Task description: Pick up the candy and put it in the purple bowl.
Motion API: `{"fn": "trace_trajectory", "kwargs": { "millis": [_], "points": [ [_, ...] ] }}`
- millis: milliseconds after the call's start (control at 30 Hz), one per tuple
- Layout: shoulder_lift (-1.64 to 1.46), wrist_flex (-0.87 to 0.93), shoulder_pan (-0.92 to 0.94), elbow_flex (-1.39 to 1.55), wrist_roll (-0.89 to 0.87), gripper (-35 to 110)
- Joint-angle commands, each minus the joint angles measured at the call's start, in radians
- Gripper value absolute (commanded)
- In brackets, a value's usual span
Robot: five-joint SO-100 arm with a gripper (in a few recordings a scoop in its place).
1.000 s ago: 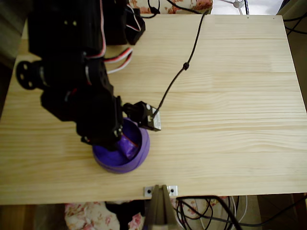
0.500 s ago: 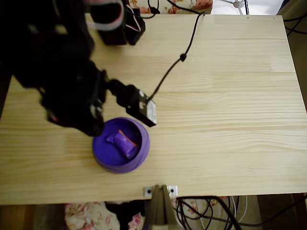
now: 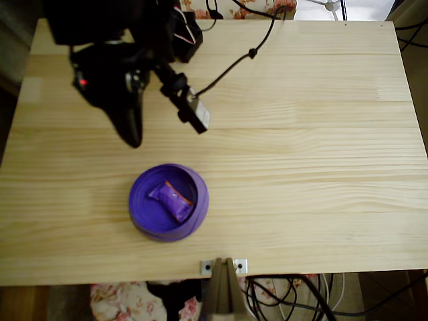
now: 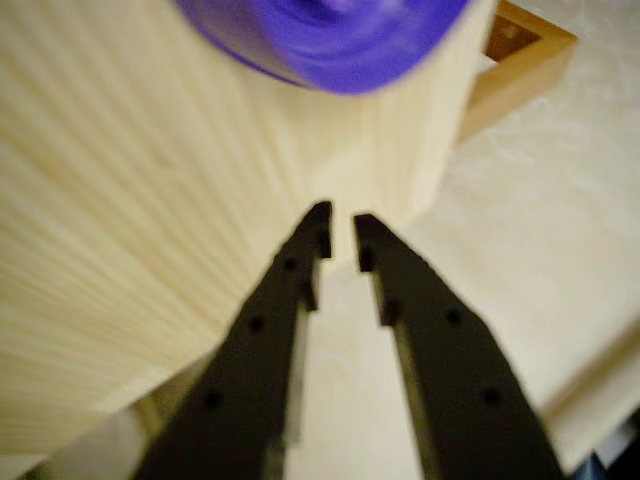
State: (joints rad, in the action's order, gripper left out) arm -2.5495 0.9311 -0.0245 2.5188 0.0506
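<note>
The purple bowl (image 3: 198, 212) sits near the table's front edge, left of centre in the overhead view. The candy (image 3: 172, 200), in its purple wrapper with a bit of orange, lies inside the bowl. My gripper (image 3: 132, 138) hangs over bare wood up and to the left of the bowl, well apart from it. In the wrist view the gripper (image 4: 340, 230) has its two black fingers standing a narrow gap apart with nothing between them. The bowl (image 4: 330, 45) is a blurred purple shape at the top of that view.
The black arm and its base (image 3: 100, 40) cover the table's back left corner. The wrist camera (image 3: 195, 115) and its black cable (image 3: 234, 63) reach toward the back edge. A metal bracket (image 3: 224, 266) is fixed at the front edge. Bare wood spreads to the right.
The arm has drawn back from over the bowl toward the table's back left. The candy, half hidden under the gripper a second ago, now lies free in the bowl.
</note>
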Motion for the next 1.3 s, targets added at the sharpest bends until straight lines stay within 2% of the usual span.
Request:
{"fn": "trace_trajectory", "kwargs": {
  "millis": [0, 167, 267, 400, 867, 1267],
  "points": [
    [-0.179, -0.018, -0.046, 0.112, -0.043, 0],
    [-0.520, 0.006, -0.052, 0.348, -0.048, 0],
    [-0.811, 0.101, -0.071, 0.495, 0.006, 0],
    [-0.813, 0.144, -0.041, 0.509, -0.018, 0],
    [-0.813, 0.117, 0.049, 0.600, -0.066, 0],
    [-0.813, 0.117, 0.049, 0.600, -0.066, 0]
  ]
}}
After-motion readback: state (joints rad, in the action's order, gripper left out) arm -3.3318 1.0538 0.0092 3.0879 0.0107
